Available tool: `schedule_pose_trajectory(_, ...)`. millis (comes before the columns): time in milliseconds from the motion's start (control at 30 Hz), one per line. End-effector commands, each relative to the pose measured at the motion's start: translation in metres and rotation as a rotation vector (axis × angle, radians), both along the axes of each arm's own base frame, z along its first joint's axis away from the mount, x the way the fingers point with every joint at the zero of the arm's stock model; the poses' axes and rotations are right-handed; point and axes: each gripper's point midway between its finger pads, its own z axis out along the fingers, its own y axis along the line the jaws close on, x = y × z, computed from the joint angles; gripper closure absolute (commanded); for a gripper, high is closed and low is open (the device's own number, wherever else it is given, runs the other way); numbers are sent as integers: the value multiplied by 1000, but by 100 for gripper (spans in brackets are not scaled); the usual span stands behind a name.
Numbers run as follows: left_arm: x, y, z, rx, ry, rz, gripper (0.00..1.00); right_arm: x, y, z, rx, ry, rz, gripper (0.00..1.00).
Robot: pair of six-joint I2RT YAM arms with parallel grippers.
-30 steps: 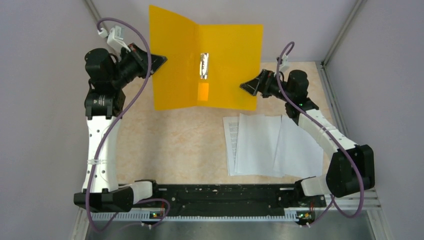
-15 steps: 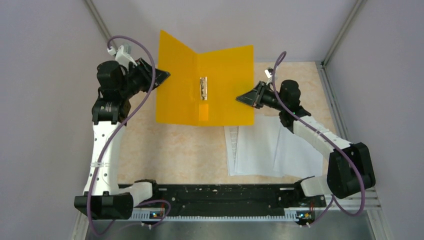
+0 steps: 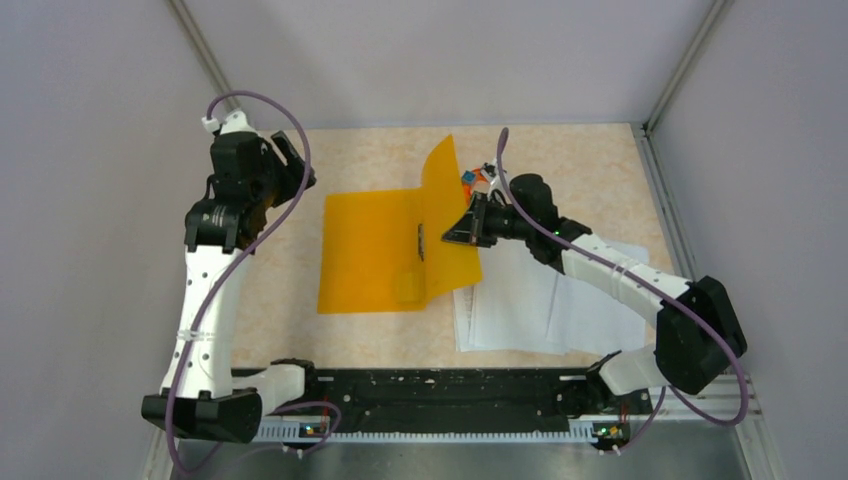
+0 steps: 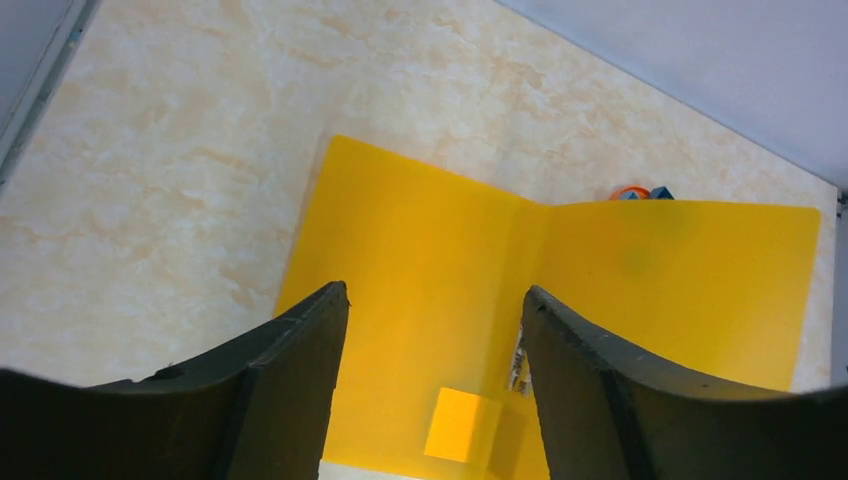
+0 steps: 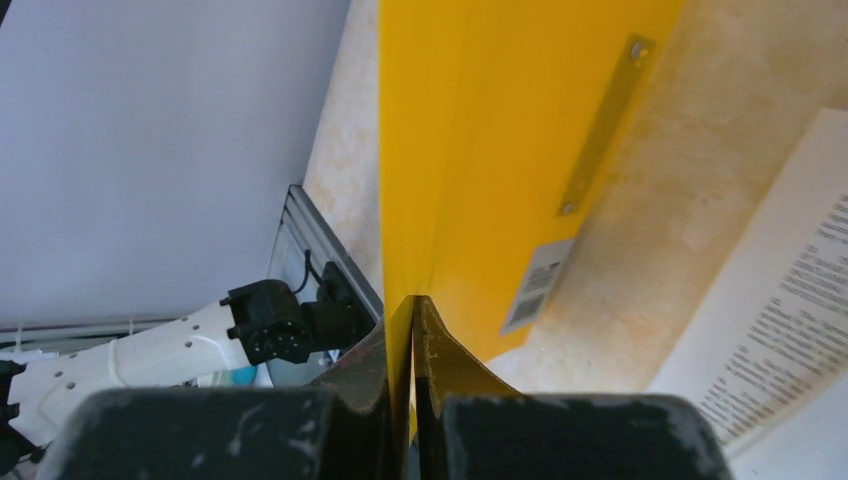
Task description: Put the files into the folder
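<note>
My right gripper (image 5: 412, 305) grips the folder (image 3: 370, 250) cover, left gripper (image 4: 435, 300) hangs released; I want that flap laid flat, clear of the files (image 3: 520, 300).

The left arm (image 3: 205, 300) stretches from its base toward 12 o'clock. Its wrist is bent so the left pincer (image 4: 435, 292) points to about 3 o'clock, fingers spread apart with nothing between them. The right arm (image 3: 610, 270) folds at an elbow out at 4 o'clock and reaches toward 10 o'clock. The right pincer (image 5: 413, 305) is clamped tight on the raised edge of the folder (image 3: 370, 250).
</note>
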Motion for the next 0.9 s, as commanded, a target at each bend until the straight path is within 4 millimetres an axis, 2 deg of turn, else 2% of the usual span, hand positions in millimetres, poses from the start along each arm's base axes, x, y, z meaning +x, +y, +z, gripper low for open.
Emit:
schedule_pose_trajectory(0,-4,-9,6,-17,-32,-19,35,0,33,45,116,-74,65,100)
schedule_pose_trajectory(133,1,-42,-52,-136,72,-85,50,-6,39,23,143,5,91,100)
schedule_pose_trajectory(233,0,-63,-95,-211,152,-113,60,-12,35,1,125,56,86,100)
schedule_pose_trajectory(300,-1,-69,-123,-232,192,-104,65,-12,28,-17,72,77,65,100)
schedule_pose_trajectory(567,-16,-79,-203,-289,365,-60,90,-8,-10,-95,-197,132,-63,100)
schedule_pose_trajectory(600,-19,-81,-212,-290,380,-50,93,-10,-19,-108,-261,150,-82,97)
schedule_pose_trajectory(667,-25,-77,-228,-269,407,-1,99,-7,-33,-120,-343,147,-124,80)
schedule_pose_trajectory(700,-28,-75,-235,-260,417,19,100,-6,-39,-124,-376,142,-141,75)
schedule_pose_trajectory(767,-35,-71,-247,-242,437,57,100,-3,-51,-128,-434,129,-176,57)
schedule_pose_trajectory(867,-42,-70,-255,-234,448,79,100,3,-65,-124,-501,99,-227,42)
